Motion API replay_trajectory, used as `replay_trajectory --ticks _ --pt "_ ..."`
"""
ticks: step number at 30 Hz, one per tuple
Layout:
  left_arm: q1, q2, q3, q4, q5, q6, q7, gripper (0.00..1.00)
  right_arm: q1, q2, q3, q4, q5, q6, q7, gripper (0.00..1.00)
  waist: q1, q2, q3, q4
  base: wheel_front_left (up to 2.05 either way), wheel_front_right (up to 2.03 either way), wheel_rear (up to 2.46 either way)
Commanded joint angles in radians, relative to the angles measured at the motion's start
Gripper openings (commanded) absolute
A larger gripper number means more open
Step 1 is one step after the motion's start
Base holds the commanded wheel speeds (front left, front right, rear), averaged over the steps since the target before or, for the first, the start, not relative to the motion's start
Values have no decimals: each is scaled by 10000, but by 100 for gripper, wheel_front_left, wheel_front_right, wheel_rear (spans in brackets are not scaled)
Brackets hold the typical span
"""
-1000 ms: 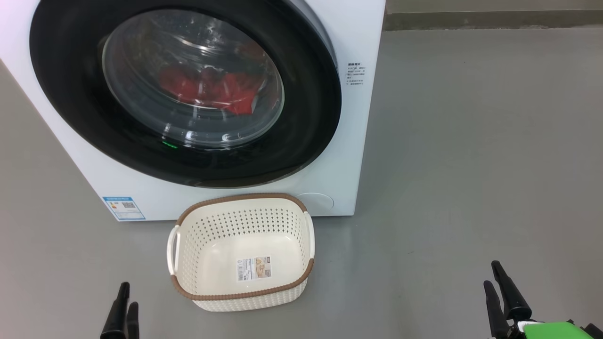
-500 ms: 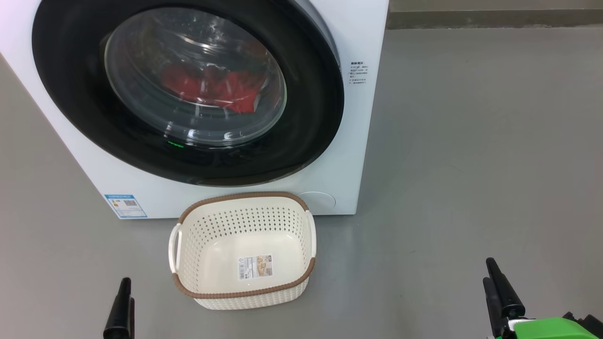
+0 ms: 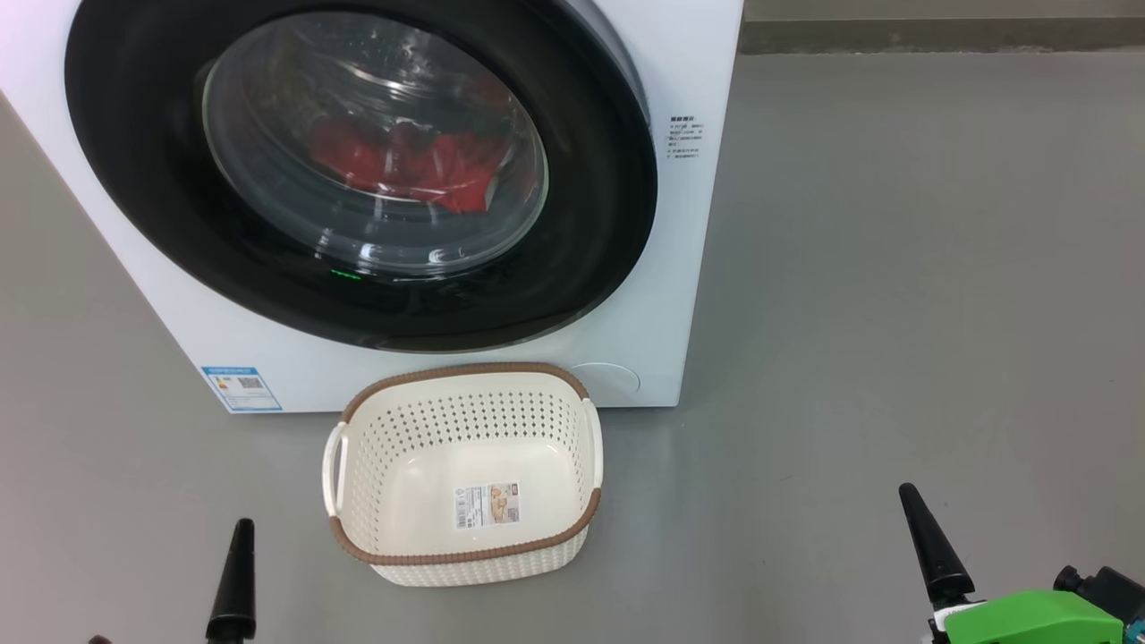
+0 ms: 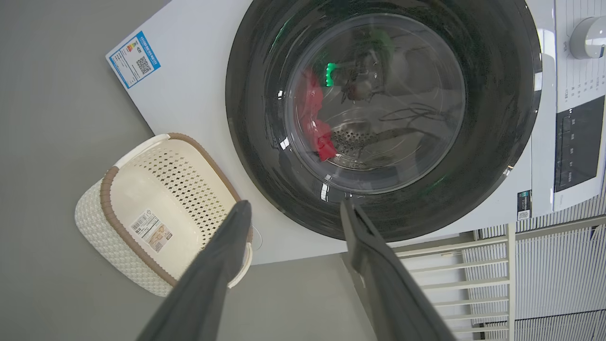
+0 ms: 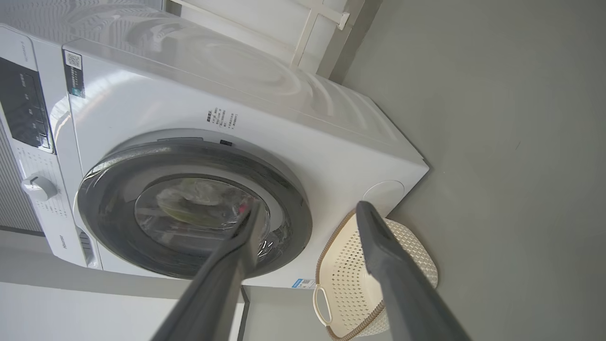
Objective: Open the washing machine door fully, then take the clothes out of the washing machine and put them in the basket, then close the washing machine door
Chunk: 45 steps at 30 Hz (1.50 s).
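The white washing machine stands on the grey floor. Its round black door covers the drum, and a thin grey band shows along the door's right edge. Through the glass I see the red clothes, also visible in the left wrist view. The cream basket with a brown rim sits empty on the floor right in front of the machine. My left gripper is low at the left, open. My right gripper is low at the right, open. Both are well short of the door.
Open grey floor spreads to the right of the machine. A dark skirting strip runs along the back. The washer's control panel and knob sit above the door. A white slatted rack stands beside the machine.
The head picture has shifted slightly. Each gripper now shows one finger there instead of two, and the right one has slid a little to the left. Door, clothes and basket are unchanged.
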Motion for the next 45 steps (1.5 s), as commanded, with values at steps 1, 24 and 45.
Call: replay_trajectory --ticks 1,24,45 --pt "-167 232 59 -336 327 -11 -116 100 -398 -179 125 -327 -381 4 -142 100 -1 -1 5 4 0 0 0" --pt "-32 356 -108 -642 4724 -19 -995 100 -695 -597 1138 100 -4149 8 -1018 100 -1 -1 116 33 0 0 0" --pt "93 462 -275 -718 7353 -25 -1611 100 -713 -882 1509 66 -6498 11 -1632 100 -1 -1 73 5 0 0 0"
